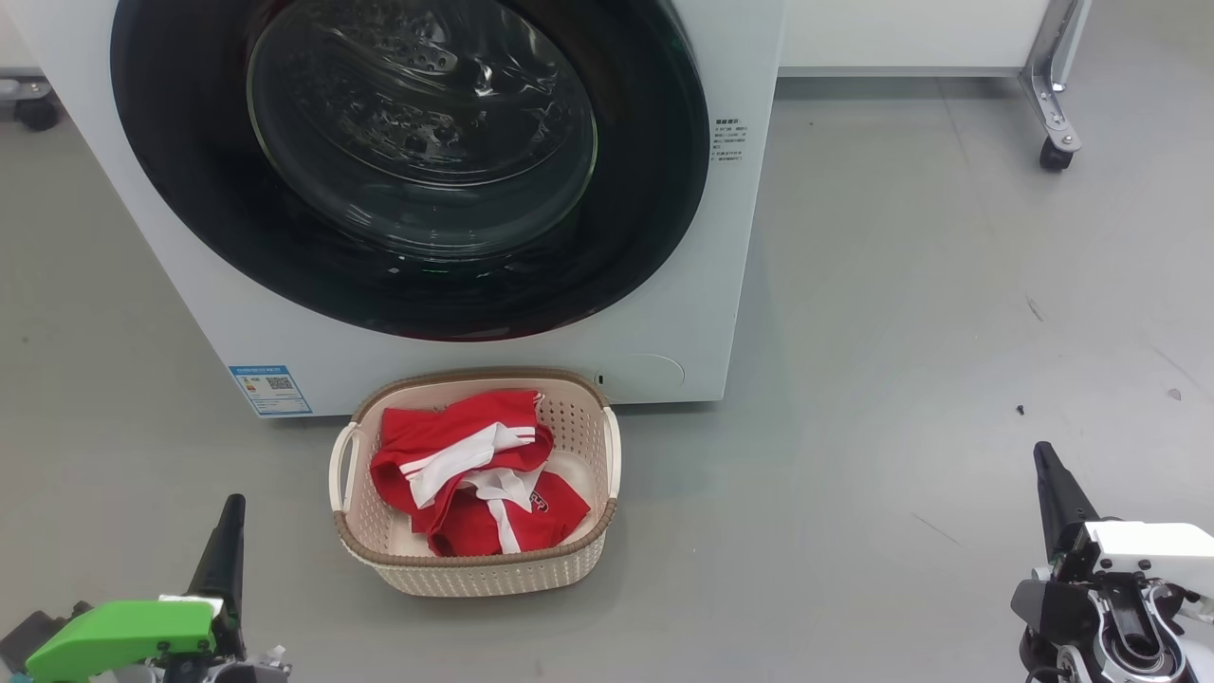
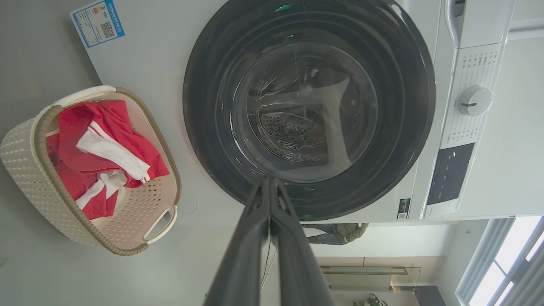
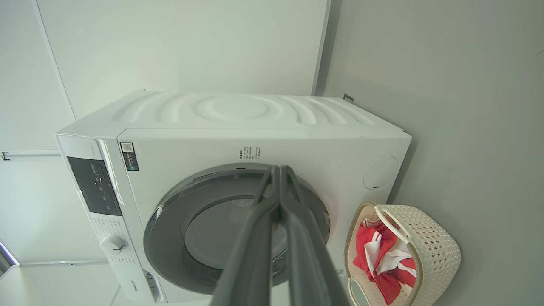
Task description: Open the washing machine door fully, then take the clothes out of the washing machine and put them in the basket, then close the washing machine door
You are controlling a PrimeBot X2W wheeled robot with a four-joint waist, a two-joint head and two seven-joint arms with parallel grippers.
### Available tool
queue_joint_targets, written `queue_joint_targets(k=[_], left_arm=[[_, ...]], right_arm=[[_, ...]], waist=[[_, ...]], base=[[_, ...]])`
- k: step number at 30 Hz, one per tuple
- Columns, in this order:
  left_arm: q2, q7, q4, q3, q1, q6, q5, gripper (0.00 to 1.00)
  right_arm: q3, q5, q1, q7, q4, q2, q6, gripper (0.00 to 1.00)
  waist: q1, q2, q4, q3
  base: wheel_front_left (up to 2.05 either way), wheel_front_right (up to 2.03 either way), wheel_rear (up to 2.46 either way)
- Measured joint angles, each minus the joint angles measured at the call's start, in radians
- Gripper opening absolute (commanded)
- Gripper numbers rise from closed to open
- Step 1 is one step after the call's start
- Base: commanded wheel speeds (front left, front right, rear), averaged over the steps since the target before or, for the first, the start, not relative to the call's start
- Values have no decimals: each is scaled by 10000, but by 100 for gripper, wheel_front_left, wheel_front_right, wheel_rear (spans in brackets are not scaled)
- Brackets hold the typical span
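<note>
By my reading you're at the last step: the washing machine (image 1: 730, 285) has its door (image 1: 408, 161) flat against the front, and the basket (image 1: 613, 455) stands on the floor just before it, the clothes (image 1: 465, 474) inside. Your left end effector (image 1: 231, 507) and right end effector (image 1: 1046, 465) are pinched together, empty. Next, only confirm the latch caught.

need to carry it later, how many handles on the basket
2: left handle and right handle at the basket's two ends in the head view. None look hidden.
</note>
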Motion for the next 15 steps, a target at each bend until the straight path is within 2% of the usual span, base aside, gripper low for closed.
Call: queue_joint_targets(k=[15], left_arm=[[0, 0, 73, 15, -7, -2, 0, 0]], right_arm=[[-21, 0, -4, 42, 35, 2, 13, 0]], waist=[[0, 0, 0, -1]], base=[[0, 0, 0]])
